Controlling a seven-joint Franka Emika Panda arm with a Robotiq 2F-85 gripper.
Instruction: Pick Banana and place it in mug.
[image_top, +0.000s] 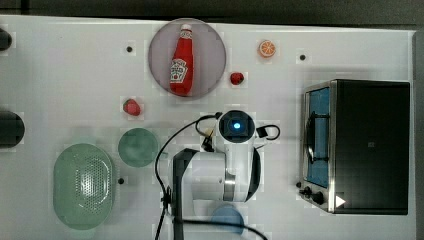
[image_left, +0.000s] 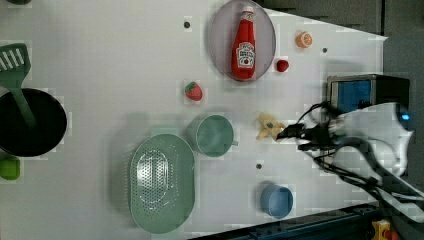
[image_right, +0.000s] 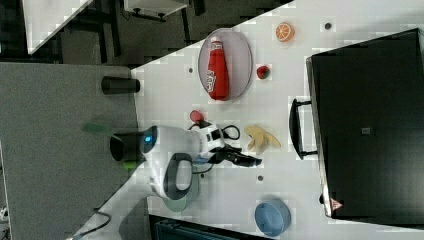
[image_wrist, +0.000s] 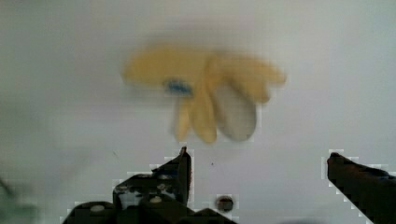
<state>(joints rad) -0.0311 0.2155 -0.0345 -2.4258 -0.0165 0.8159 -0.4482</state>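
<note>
One risk: your wide-open gripper (image_wrist: 257, 161) hangs beside the half-peeled banana (image_wrist: 205, 88), so it may pinch only loose peel.

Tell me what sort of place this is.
Probably a lab bench staged as a toy kitchen: a white table with small dark holes in it carries a red ketchup bottle lying on a round grey plate, a pale-green perforated colander and a silver-fronted toaster oven.
</note>
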